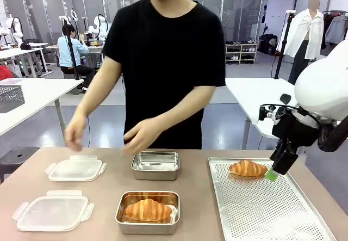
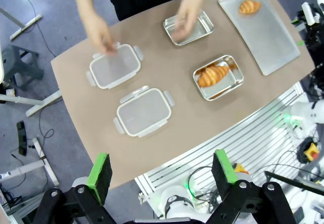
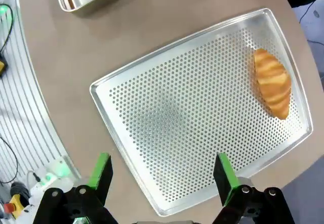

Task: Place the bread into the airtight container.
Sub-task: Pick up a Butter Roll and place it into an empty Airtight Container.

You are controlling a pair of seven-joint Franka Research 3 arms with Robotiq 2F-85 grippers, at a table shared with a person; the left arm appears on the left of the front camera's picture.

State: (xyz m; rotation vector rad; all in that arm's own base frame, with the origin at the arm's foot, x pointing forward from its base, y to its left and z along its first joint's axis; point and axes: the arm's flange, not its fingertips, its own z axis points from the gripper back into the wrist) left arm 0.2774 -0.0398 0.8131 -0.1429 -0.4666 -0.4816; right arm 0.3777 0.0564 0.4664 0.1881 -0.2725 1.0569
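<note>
The bread (image 1: 248, 168), a golden croissant, lies on the perforated tray (image 1: 261, 211) close to its far rim, with the rest of the tray's surface bare around it. In the right wrist view it sits near the middle of one short side of the tray, just inside the raised edge. The right gripper (image 1: 272, 174) hangs over the tray with its fingers spread wide and nothing between them. In the front view its green tip shows just beside the bread's right end, and whether they touch I cannot tell. To the tray's left stands an empty steel container (image 1: 156, 164) with a person's hand (image 1: 142, 135) above it. Nearer the robot, a second steel container (image 1: 147, 229) already holds a croissant (image 1: 148, 210). Farther left two clear lids (image 1: 75, 168) lie flat and apart on the table (image 1: 106, 197), the person's other hand (image 1: 75, 132) above the far one. The left gripper (image 2: 162, 166) hovers high over the table's near edge, fingers apart and empty.
</note>
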